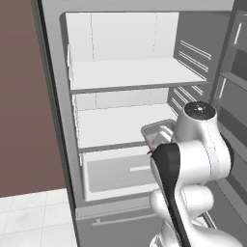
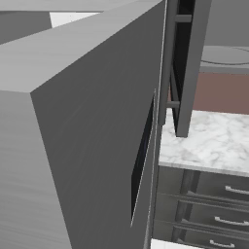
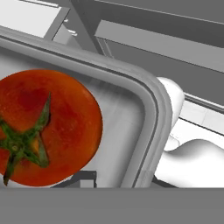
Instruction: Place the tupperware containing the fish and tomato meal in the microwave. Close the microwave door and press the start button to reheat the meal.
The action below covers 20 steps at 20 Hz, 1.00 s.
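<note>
Arm (image 1: 193,164): lower right of left base view, elbow bent, reaching into open fridge (image 1: 125,96).
Container (image 3: 148,109): close under hand, tomato (image 3: 46,129) inside.
Claw: gripping the container's rim.

You had the grey tupperware (image 1: 159,132) at the fridge's middle shelf, a red tomato (image 3: 46,127) with green stem lying inside it.
</note>
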Motion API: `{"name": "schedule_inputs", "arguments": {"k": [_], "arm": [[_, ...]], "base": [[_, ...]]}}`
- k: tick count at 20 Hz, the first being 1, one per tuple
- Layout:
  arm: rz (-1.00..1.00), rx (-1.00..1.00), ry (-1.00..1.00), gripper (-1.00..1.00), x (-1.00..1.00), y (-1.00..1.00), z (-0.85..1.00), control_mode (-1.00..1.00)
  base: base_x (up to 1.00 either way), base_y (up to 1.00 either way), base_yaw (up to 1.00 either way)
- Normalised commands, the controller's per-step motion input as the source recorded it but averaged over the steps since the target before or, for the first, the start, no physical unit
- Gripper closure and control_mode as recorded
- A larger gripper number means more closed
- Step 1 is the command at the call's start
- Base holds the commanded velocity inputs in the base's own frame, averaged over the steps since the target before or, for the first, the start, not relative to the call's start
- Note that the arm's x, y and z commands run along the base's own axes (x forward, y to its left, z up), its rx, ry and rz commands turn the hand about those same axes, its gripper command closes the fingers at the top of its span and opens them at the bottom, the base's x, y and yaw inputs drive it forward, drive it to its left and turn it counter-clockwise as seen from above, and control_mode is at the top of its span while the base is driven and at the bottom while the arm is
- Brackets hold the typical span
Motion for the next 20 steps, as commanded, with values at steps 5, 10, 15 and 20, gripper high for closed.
{"name": "schedule_inputs", "arguments": {"k": [5,10,15,20], "arm": [[0.00,0.00,-0.03,1.00,0.00,-0.27,0.18,-1.00],[0.00,0.00,0.00,1.00,0.00,-0.16,0.02,-1.00],[0.00,0.00,0.00,1.00,0.00,0.00,0.00,-1.00],[0.00,0.00,0.00,1.00,0.00,0.00,0.00,-1.00]], "base": [[0.00,0.00,0.00],[0.00,0.00,0.00],[0.00,0.00,0.00],[0.00,0.00,0.00]]}}
